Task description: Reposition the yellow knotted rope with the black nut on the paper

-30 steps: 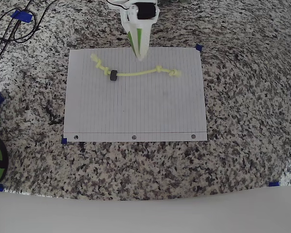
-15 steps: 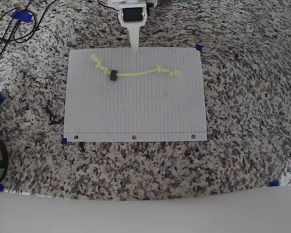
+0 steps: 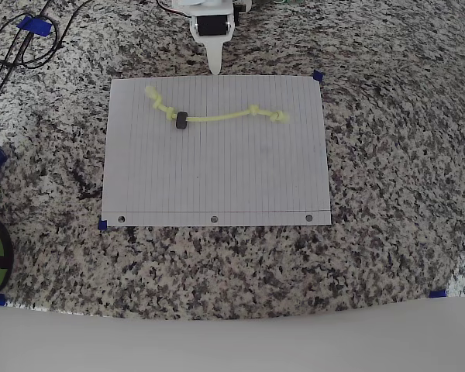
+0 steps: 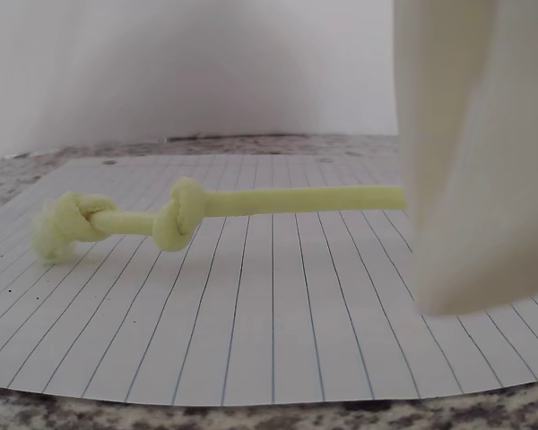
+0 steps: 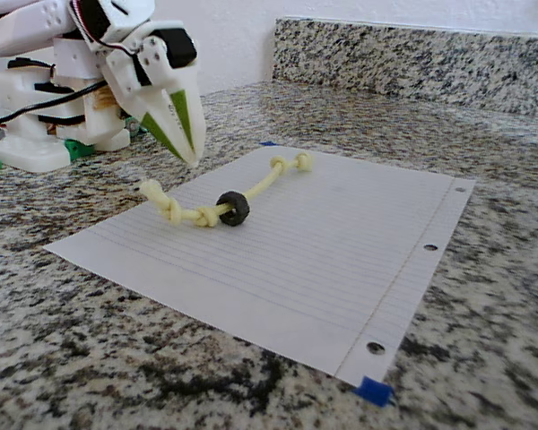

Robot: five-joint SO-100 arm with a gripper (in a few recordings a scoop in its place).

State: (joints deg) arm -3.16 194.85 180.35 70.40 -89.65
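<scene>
paper (image 3: 217, 178) lies flat on the granite counter (image 3: 387, 232), holes along the near edge, blue tape (image 3: 102, 225) at its corners, probably to stop it sliding. rope (image 3: 217, 116) sits on the far part of the sheet, curving left to right, knots near both ends, nut (image 3: 181, 120) threaded left of centre. gripper (image 3: 214, 66) sits just past the far edge, tilted down at the rope, fingers together, holding nothing. not touching the rope.
</scene>
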